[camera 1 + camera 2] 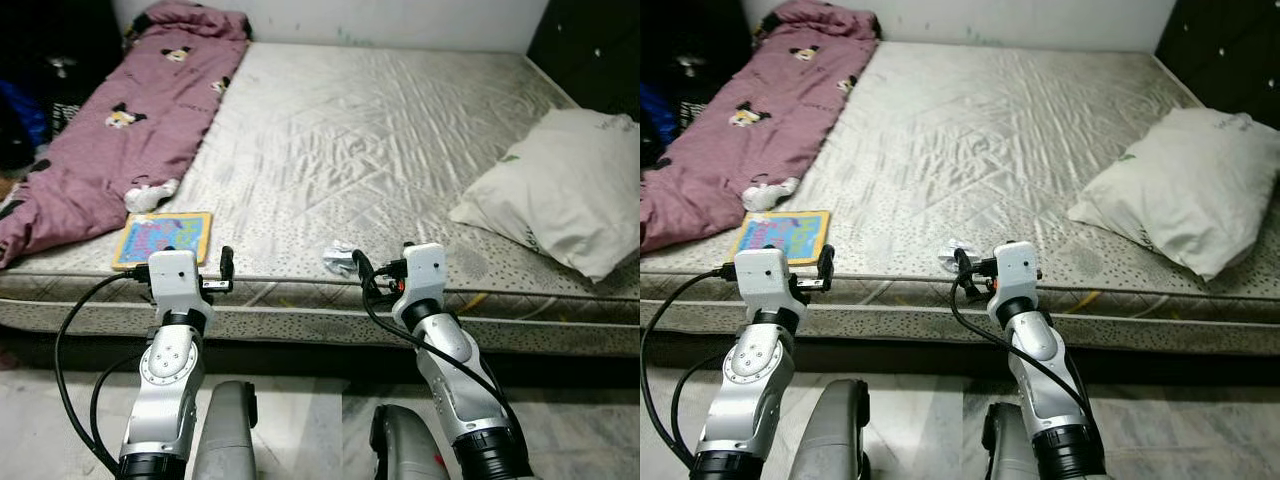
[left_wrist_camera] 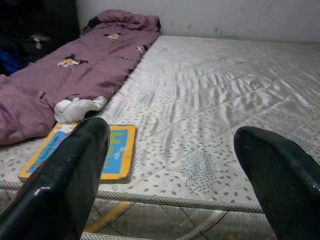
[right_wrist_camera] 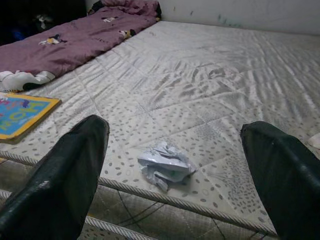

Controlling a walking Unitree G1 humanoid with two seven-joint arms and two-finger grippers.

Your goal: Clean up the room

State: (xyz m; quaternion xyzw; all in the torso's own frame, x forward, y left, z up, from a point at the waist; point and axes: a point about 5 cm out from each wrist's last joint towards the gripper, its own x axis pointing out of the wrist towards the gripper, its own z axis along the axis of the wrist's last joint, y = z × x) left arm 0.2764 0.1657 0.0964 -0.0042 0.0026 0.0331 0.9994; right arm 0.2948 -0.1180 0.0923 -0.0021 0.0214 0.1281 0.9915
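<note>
The right end effector [image 3: 175, 165], fingers spread, faced the crumpled white paper scrap [image 3: 165, 167] at the mattress [image 1: 380, 150] edge; a nudge could have tipped it off. The left end effector [image 2: 172, 165] also stood spread.

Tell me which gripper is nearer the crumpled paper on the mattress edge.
Right. The right gripper hovers open just in front of the crumpled paper, lined up with it. The left gripper, also open, sits farther off to the left, near the picture book.
</note>
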